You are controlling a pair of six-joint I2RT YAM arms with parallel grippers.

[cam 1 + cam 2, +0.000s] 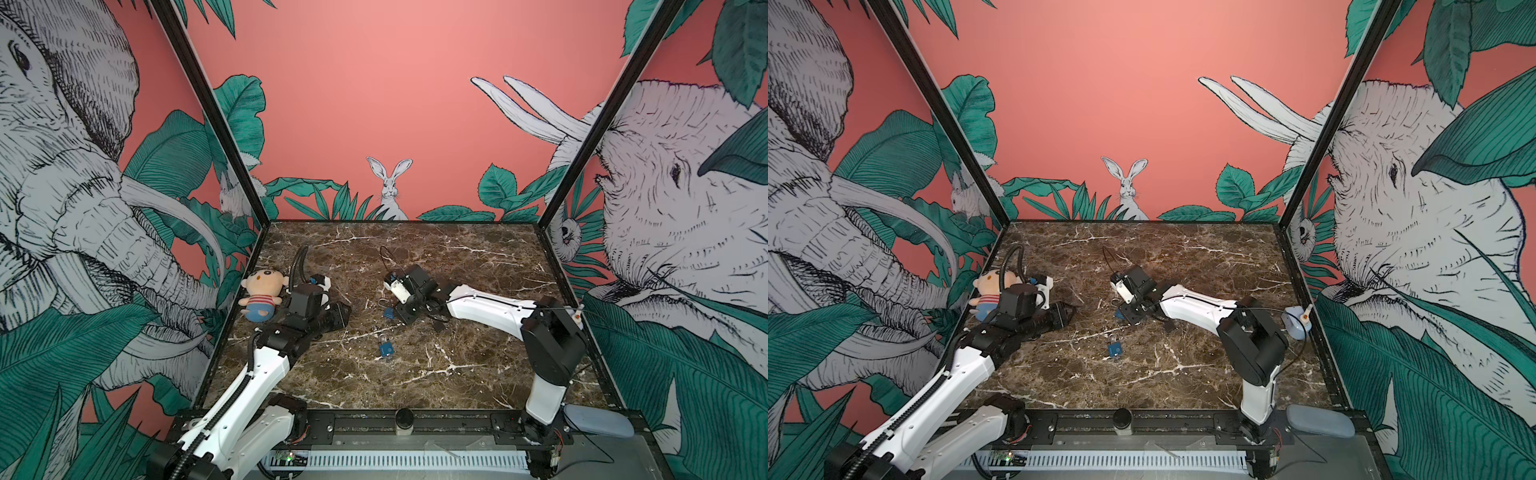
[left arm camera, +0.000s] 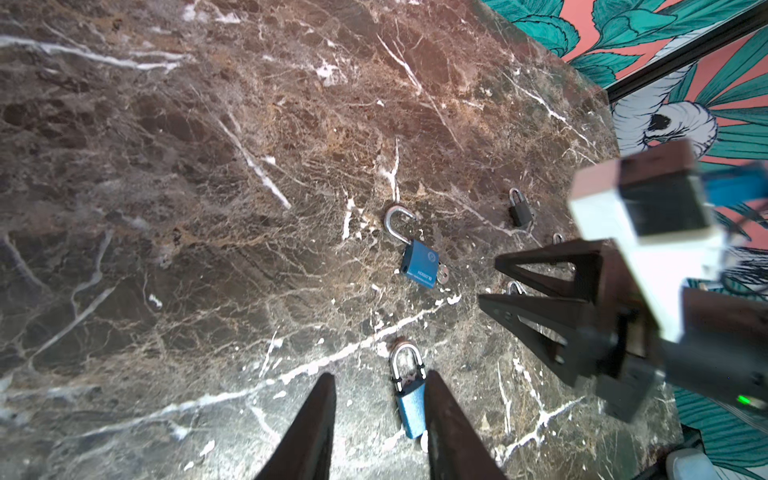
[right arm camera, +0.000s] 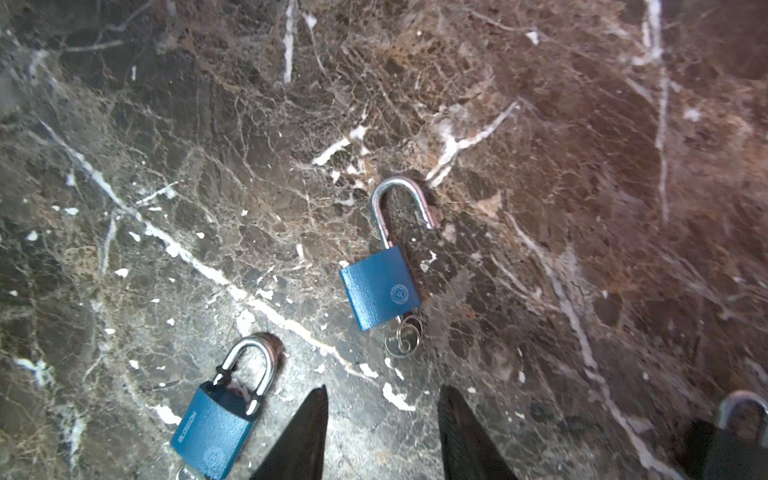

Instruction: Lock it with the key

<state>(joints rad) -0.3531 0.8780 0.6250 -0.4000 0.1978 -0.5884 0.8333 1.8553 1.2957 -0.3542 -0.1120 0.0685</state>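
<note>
- The marble table [image 1: 457, 257] has two blue padlocks lying flat near its middle, close together but not touching.
- The open blue padlock [image 3: 380, 286] [image 1: 388, 312] is the one farther from the front edge in both top views. Its shackle [image 3: 401, 203] is raised, with one leg free of the body.
- A key [image 3: 403, 338] on a small ring sticks out of the bottom of that padlock.
- The right gripper [image 3: 382, 392] hangs low just beside the open padlock. Its fingers are parted with only bare marble between them, so it holds nothing, and the padlock lies just past the tips.
- The second blue padlock [image 1: 385, 348] lies nearer the front edge, and its shackle looks seated in the body.
- The left gripper [image 2: 378, 376] is over toward the left side, with its fingers spread and empty. In its wrist camera the second blue padlock shows in the gap between them. In the top views that padlock lies clear of the arm.
- A small black padlock [image 2: 520, 210] lies on the marble near the right gripper.
- A stuffed doll [image 1: 262, 293] lies at the left edge of the table, beside the left arm.
</note>
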